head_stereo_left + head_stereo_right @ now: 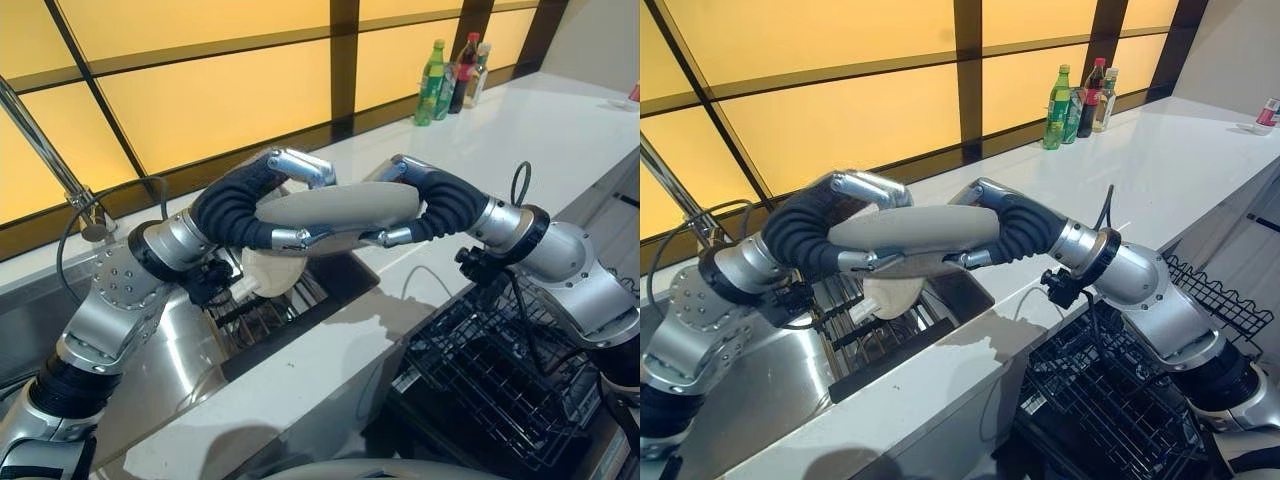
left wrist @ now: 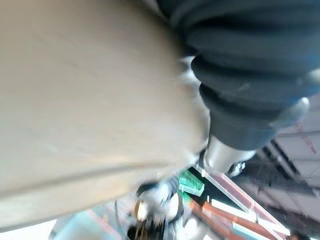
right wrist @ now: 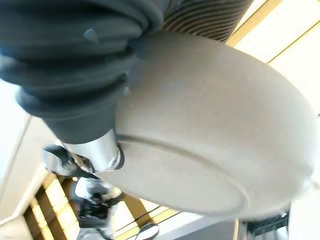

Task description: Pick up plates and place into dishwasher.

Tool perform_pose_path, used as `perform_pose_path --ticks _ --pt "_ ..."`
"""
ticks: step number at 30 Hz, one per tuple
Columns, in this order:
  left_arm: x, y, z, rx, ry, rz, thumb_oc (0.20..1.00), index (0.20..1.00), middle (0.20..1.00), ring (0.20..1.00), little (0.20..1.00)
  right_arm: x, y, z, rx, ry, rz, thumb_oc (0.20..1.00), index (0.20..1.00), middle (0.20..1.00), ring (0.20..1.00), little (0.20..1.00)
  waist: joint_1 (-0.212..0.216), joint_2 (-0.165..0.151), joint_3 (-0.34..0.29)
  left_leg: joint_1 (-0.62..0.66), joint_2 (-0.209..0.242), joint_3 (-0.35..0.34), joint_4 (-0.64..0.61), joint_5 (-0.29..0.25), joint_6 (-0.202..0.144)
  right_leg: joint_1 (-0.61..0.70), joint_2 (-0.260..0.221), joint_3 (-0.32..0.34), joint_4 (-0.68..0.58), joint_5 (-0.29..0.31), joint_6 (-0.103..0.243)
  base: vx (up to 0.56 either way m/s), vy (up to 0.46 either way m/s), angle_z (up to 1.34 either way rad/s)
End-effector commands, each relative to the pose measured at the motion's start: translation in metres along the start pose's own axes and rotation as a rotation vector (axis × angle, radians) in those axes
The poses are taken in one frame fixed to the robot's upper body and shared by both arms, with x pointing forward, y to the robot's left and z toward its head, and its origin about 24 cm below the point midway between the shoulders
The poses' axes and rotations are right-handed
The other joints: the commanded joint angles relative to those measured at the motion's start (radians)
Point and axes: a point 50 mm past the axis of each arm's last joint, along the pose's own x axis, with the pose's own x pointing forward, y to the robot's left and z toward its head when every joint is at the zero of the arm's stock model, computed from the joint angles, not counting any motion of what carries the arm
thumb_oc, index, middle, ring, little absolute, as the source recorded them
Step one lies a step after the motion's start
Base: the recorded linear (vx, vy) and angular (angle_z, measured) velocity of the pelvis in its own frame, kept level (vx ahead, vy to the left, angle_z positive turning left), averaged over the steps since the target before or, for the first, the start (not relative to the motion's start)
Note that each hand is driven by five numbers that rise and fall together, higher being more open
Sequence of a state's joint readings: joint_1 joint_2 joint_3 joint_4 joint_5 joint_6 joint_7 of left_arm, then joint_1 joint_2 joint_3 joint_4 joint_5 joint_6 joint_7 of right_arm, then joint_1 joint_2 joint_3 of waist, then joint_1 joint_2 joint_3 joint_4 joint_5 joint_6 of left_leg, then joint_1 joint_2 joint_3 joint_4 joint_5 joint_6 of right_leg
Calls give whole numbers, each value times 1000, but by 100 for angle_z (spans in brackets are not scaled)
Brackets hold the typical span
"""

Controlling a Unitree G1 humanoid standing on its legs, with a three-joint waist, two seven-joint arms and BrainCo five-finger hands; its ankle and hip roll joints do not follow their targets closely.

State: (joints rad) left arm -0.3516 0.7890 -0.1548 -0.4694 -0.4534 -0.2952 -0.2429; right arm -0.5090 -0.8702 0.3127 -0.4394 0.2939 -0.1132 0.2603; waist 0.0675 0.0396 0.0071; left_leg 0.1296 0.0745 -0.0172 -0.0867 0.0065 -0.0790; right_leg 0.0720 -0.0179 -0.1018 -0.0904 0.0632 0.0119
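Note:
A beige plate [image 1: 340,207] hangs level above the sink, held between both hands. My left hand [image 1: 240,205] grips its left rim, fingers over the top and thumb beneath. On the opposite rim my right hand [image 1: 450,205] pinches it the same way. The plate's pale surface [image 2: 85,90] looms close in the left wrist view, and its underside with the foot ring [image 3: 200,150] shows in the right wrist view. A second beige plate [image 1: 272,270] stands on edge in the sink rack [image 1: 290,305] under the held one. The black wire dishwasher rack [image 1: 480,370] lies open at the lower right.
A white counter [image 1: 540,130] runs to the right, with several bottles [image 1: 432,70] at its back edge. A tap [image 1: 40,150] rises at the far left over the steel sink [image 1: 190,360]. Amber wall panels stand behind.

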Motion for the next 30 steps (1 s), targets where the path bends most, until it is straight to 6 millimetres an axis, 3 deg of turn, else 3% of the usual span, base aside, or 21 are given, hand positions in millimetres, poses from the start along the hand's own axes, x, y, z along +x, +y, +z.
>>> perform_pose_path --ticks 1,6,16,24,28,30 --pt "-9 36 -1 126 -3 294 1000 1000 1000 1000 1000 -6 -22 1 -68 -44 -205 200 200 200 200 200 5 -57 -68 -47 -69 -56 12 -44 39 43 -64 30 39 -107 89 0 0 0" --pt "-49 60 -9 202 74 599 1000 1000 1000 1000 1000 -34 -34 -14 -141 70 -348 200 200 200 200 200 -8 -56 -64 -48 -64 -41 19 -47 41 37 -65 47 40 -104 88 9 -12 -2" --pt "-78 68 -8 242 127 733 1000 1000 1000 1000 1000 -73 -42 -30 -195 253 -476 200 200 200 200 200 -47 -53 -57 -41 -57 -2 23 -58 40 25 -68 78 38 -100 89 20 -24 -9" --pt "-104 72 -12 259 241 762 1000 1000 1000 1000 1000 -133 -45 -54 -262 543 -681 200 200 200 200 200 -91 -49 -42 -22 -54 32 20 -69 46 18 -67 116 42 -92 95 55 -49 -11" --pt "-124 80 -15 279 331 819 1000 1000 1000 1000 1000 -179 -39 -70 -309 764 -779 200 200 200 200 200 -125 -47 -21 -16 -54 56 21 -76 50 6 -70 141 42 -82 103 57 -78 -10" --pt "-129 82 -16 284 359 843 1000 1000 1000 1000 1000 -190 -35 -74 -307 822 -801 200 200 200 200 200 -137 -44 -8 -17 -53 67 26 -79 52 -2 -73 151 44 -77 106 14 -76 -8"
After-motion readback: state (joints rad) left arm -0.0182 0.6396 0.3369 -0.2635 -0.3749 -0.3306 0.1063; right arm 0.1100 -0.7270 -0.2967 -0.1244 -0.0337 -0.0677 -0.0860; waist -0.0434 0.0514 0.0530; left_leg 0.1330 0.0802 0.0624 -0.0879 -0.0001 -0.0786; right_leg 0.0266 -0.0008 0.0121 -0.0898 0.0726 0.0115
